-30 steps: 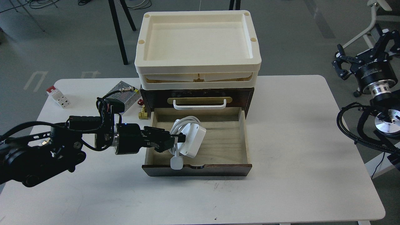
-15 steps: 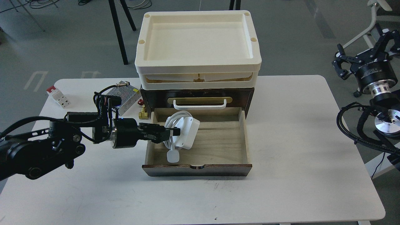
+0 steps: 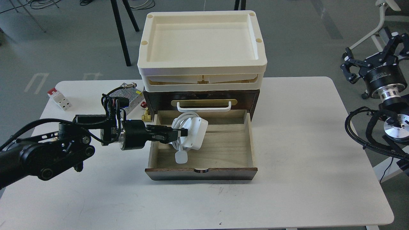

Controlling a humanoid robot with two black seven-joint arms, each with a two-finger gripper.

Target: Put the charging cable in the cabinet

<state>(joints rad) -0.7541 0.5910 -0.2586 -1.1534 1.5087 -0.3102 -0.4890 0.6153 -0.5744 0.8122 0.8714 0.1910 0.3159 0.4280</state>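
The cabinet (image 3: 252,99) is a dark brown wooden box at the table's back middle, with cream trays (image 3: 204,68) stacked on it. Its pale wood-lined drawer (image 3: 230,150) is pulled open toward me. My left gripper (image 3: 182,134) reaches in from the left over the drawer's left wall and is shut on the charging cable (image 3: 195,137), a white power brick with cord looped around it. The small white plug (image 3: 181,157) hangs from it over the drawer floor. My right gripper (image 3: 370,59) is off the table at the far right, its fingers spread and empty.
A silver perforated power supply box (image 3: 129,95) and a small brass fitting (image 3: 147,116) lie left of the cabinet. A red and white block (image 3: 59,99) sits at the table's far left. The upper drawer's white handle (image 3: 204,107) is just behind the brick.
My left gripper carried the cable back from the drawer's front edge, left, then slightly right. The plug left the drawer's front lip and now hangs inside the drawer.
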